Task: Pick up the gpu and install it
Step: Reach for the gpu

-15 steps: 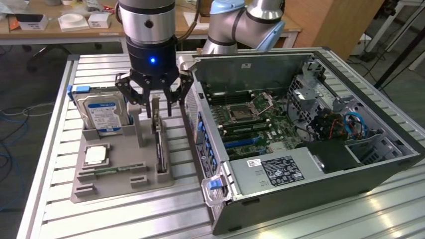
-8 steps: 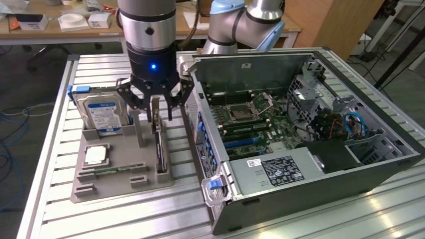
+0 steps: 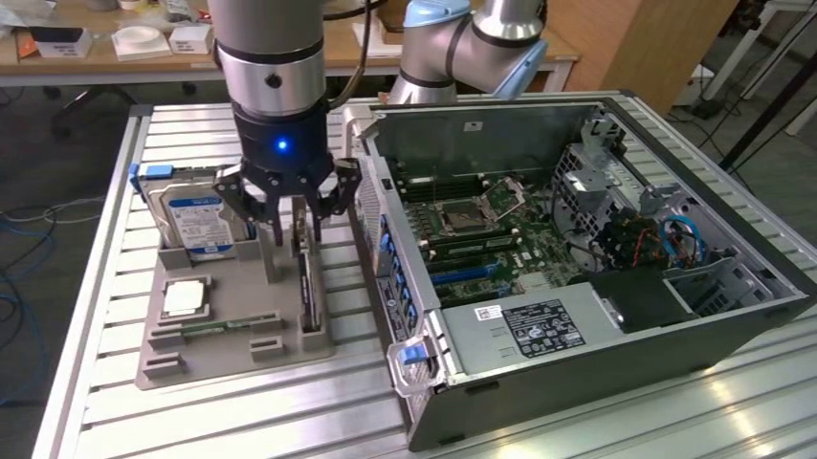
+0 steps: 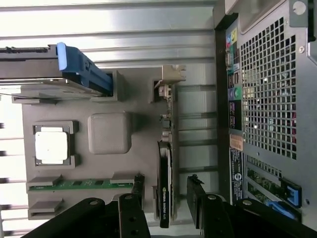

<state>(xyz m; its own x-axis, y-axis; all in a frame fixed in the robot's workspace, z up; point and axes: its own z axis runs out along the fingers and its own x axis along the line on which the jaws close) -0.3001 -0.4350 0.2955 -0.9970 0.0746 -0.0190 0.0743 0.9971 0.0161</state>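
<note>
The gpu [image 3: 308, 287] stands on edge in a slot of the grey holder [image 3: 236, 359] on the table, in the exterior view's left half. In the wrist view the gpu [image 4: 165, 183] shows edge-on, black, with its silver end bracket [image 4: 168, 94] at the far end. My gripper [image 3: 302, 225] hangs right over the card's top edge. The gripper [image 4: 166, 198] is open, with one finger on each side of the card and a gap showing on both sides.
The holder [image 4: 109, 134] also carries a silver hard drive [image 3: 198, 225], a processor chip [image 3: 186, 298] and a green memory stick [image 3: 210, 327]. The open computer case [image 3: 575, 239] lies close beside it on the exterior view's right, motherboard [image 3: 492, 234] exposed. Slatted table around.
</note>
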